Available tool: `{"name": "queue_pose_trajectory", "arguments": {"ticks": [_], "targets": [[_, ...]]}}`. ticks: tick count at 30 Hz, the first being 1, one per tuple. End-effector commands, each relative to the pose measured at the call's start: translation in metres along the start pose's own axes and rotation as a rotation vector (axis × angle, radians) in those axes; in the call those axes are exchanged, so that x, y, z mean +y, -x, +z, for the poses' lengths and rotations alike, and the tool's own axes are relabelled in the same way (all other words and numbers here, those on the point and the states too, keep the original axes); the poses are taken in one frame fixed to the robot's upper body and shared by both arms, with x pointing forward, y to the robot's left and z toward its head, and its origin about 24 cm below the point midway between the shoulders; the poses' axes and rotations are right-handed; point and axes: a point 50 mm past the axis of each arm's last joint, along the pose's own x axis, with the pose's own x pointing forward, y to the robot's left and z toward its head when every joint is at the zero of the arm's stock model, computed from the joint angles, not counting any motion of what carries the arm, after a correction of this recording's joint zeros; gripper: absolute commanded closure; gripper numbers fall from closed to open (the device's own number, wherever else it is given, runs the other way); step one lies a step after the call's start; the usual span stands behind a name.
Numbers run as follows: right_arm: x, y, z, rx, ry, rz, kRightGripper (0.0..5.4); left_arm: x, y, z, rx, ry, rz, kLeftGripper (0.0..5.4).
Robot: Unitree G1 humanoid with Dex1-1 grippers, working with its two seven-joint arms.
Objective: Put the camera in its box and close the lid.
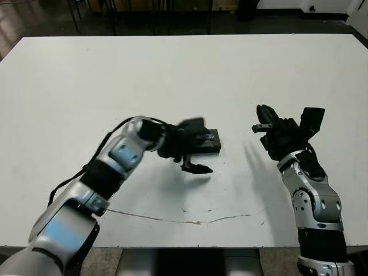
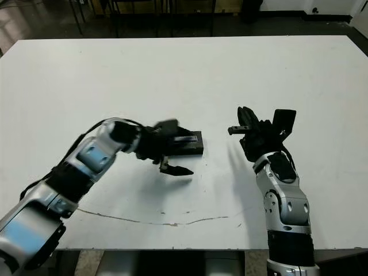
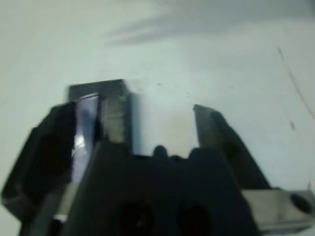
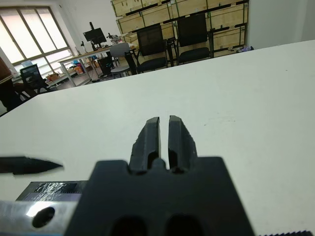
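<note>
A black block lies at the table's middle: the lid (image 1: 208, 137), with a pale glinting stripe on top, seems to sit on the box (image 1: 211, 148). The camera is hidden. My left gripper (image 1: 195, 146) is open around the block's near end, one finger (image 1: 192, 123) behind it and the other (image 1: 198, 168) in front. In the left wrist view the striped lid (image 3: 106, 105) lies close to one finger (image 3: 49, 147). My right gripper (image 1: 263, 115) hovers to the right of the box, apart from it. Its fingers (image 4: 152, 135) are shut on nothing.
A thin dark line (image 1: 190, 218) runs across the white table (image 1: 172, 75) near its front edge. Beyond the far edge stand chairs (image 4: 152, 46) and stacked crates (image 4: 197, 10). In the right wrist view the block (image 4: 49, 189) is low beside a left fingertip (image 4: 29, 165).
</note>
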Motion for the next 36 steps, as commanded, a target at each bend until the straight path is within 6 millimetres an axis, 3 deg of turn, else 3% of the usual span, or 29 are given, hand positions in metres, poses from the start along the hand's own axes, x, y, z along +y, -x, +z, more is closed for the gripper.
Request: {"name": "queue_pose_trajectory", "arguments": {"ticks": [1,7,11,15,19,33,36], "targets": [[-0.001,0.001,-0.005,0.017,-0.007,-0.012,5.4,0.005,0.023,-0.009,-0.031,0.071,0.104,0.02],[-0.001,0.0,-0.004,0.008,-0.013,-0.014,5.4,0.007,0.062,-0.006,-0.242,0.217,0.358,0.02],[0.002,-0.001,-0.005,0.007,-0.025,-0.023,5.4,0.001,0.071,-0.002,-0.458,0.457,0.632,0.24],[0.007,-0.002,-0.006,0.009,-0.032,-0.009,5.4,-0.005,0.065,0.003,-0.564,0.554,0.885,1.1],[0.011,-0.002,-0.006,0.009,-0.032,-0.004,5.4,-0.008,0.056,0.003,-0.574,0.595,0.968,2.1],[0.011,0.0,-0.002,0.005,-0.021,-0.031,5.4,-0.02,0.004,0.013,-0.479,0.61,0.961,5.35],[0.011,0.001,-0.001,-0.002,-0.012,-0.034,5.4,-0.025,-0.008,0.013,-0.433,0.584,0.917,5.38]]}}
